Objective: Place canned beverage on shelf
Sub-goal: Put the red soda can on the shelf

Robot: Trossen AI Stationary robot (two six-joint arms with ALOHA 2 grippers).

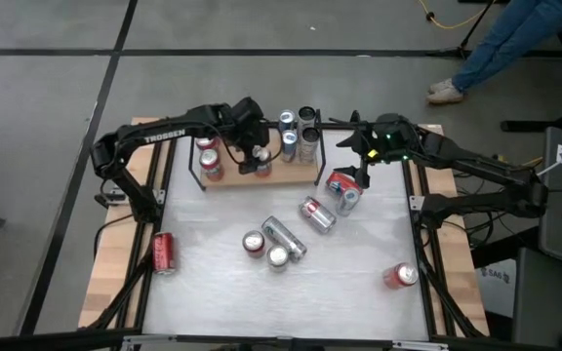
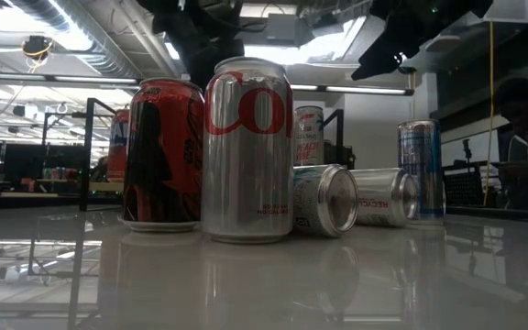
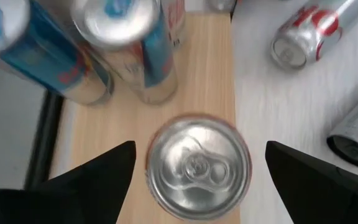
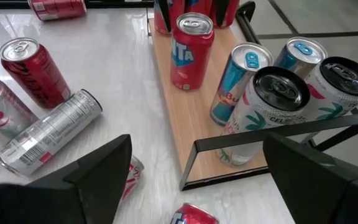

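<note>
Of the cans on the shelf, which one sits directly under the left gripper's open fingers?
The silver-topped can standing on the shelf between the left gripper fingers; the two blue cans stand farther along the board.

I am seeing my left arm reaching in from the left edge, elbow bent, its left gripper [image 1: 259, 156] pointing downward with fingers [image 3: 92, 180] spread wide and a silver-topped can between them. My right arm is stretching in from the right, right gripper [image 1: 361, 156] likewise gaping, empty.
</note>
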